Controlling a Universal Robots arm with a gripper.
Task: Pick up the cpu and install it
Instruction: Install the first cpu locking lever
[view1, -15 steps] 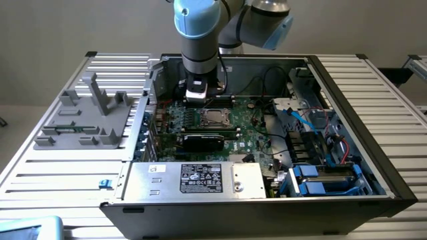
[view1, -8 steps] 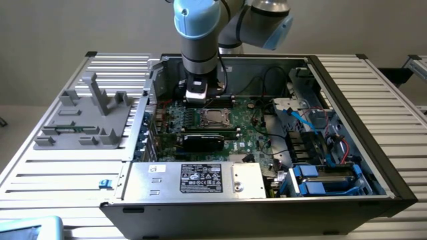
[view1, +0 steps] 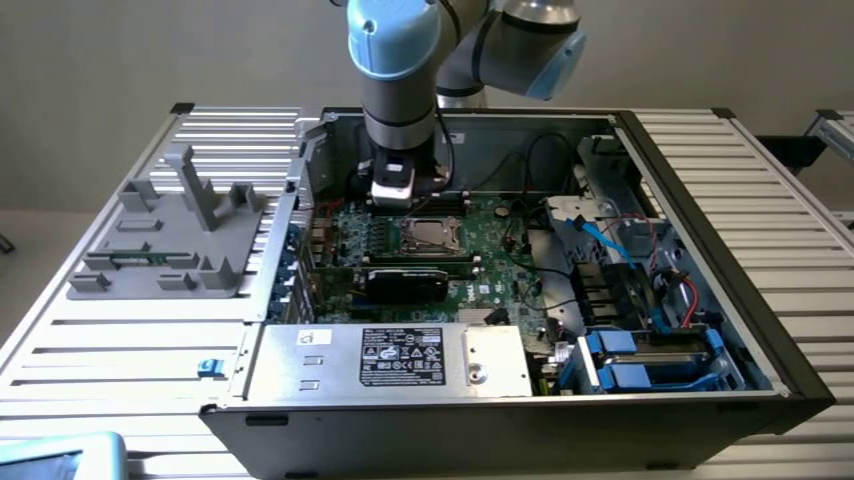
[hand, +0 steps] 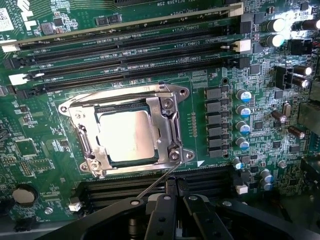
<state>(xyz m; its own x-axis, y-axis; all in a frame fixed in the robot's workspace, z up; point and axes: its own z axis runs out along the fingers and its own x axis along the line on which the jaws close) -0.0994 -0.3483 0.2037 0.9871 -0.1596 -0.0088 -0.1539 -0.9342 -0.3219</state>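
Note:
The cpu (hand: 127, 135), a flat square chip with a silvery top, lies inside the motherboard socket (hand: 80, 117), with the metal socket frame around it. In the exterior view the cpu (view1: 430, 234) sits mid-board in the open computer case. My gripper (hand: 173, 189) is shut, its dark fingers (hand: 161, 216) close together just off the socket's edge, with no chip between them. The socket's thin wire lever (hand: 155, 181) slants from the frame toward the fingertips. Seen from the exterior view, the gripper (view1: 391, 198) hangs low over the board, just to the exterior view's left of the socket.
Memory slots (hand: 130, 55) run alongside the socket and capacitors (hand: 243, 112) stand beside it. A black card (view1: 407, 280), a silver box with a black label (view1: 400, 360), cables and blue drive bays (view1: 641, 360) crowd the case. A grey fixture (view1: 174, 235) stands on the table at the exterior view's left.

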